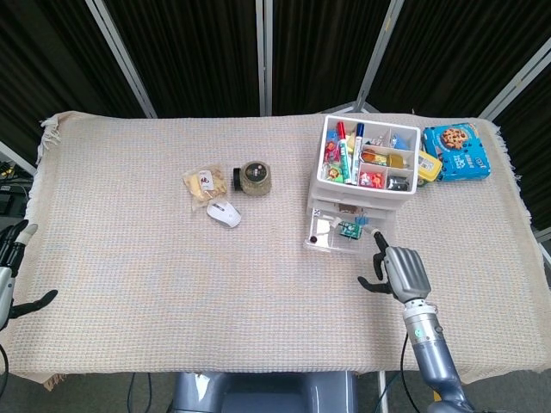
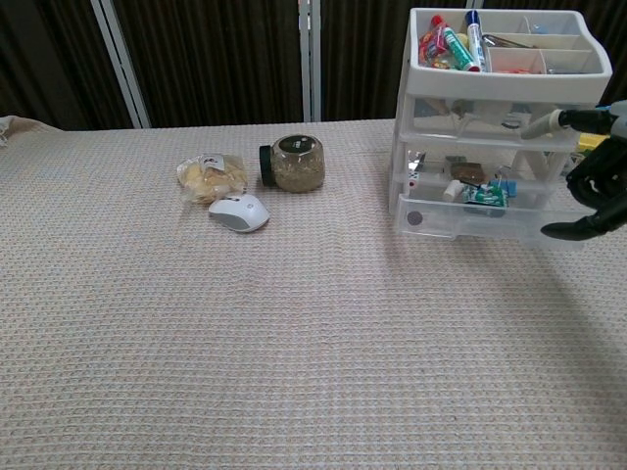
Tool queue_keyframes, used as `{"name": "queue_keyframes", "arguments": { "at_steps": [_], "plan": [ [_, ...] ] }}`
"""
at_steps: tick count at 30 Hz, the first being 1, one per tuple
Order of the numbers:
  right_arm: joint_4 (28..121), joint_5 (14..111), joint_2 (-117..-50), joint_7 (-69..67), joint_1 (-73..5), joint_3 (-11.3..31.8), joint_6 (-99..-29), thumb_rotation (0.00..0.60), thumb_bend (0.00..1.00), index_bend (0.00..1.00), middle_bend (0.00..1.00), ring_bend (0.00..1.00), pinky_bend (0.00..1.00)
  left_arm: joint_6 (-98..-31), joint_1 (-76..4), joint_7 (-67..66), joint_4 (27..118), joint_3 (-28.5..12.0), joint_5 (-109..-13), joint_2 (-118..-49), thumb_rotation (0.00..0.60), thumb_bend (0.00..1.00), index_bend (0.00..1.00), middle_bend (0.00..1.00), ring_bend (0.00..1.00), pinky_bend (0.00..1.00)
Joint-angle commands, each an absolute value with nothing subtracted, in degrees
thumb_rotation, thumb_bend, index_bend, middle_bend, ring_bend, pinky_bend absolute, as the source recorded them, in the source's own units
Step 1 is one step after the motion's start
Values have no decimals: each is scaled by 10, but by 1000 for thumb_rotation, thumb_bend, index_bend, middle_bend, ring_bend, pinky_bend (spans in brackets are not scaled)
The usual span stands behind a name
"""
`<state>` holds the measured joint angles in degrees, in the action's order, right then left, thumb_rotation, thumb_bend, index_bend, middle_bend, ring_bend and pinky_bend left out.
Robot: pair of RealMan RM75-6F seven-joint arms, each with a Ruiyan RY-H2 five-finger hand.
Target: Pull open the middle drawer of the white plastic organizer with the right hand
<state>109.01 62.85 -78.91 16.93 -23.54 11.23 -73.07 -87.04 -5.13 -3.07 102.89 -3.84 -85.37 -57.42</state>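
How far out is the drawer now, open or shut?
Open. The drawer juts out in front of the organizer, its contents exposed from above; the right hand is at its front corner.
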Motion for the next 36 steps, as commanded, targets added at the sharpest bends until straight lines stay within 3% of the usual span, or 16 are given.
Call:
{"name": "queue_keyframes", "arguments": {
  "at_steps": [1, 7, 13, 36],
  "plan": [
    [1124, 629, -769, 212, -248, 133, -745, 600, 90, 234, 871, 897, 631, -876, -49, -31, 1031, -39, -857, -572, 600, 58, 0, 0, 0, 0],
    [1151, 565, -758, 310, -289, 170, -747, 600, 85, 374, 993, 997, 655, -893, -42, -33, 1036, -38, -869, -568, 600, 59, 0, 0, 0, 0],
    [1130, 480, -775, 388, -336, 189, -739, 600, 85, 463, 1000, 1000, 716, -903, -38, -29, 1037, -39, -873, -566, 600, 58, 0, 0, 0, 0],
    [991, 369, -840, 400, -427, 200, -687, 600, 57, 435, 1000, 1000, 715, -874, -49, -34, 1029, -46, -846, -571, 600, 59, 0, 0, 0, 0]
  ]
}}
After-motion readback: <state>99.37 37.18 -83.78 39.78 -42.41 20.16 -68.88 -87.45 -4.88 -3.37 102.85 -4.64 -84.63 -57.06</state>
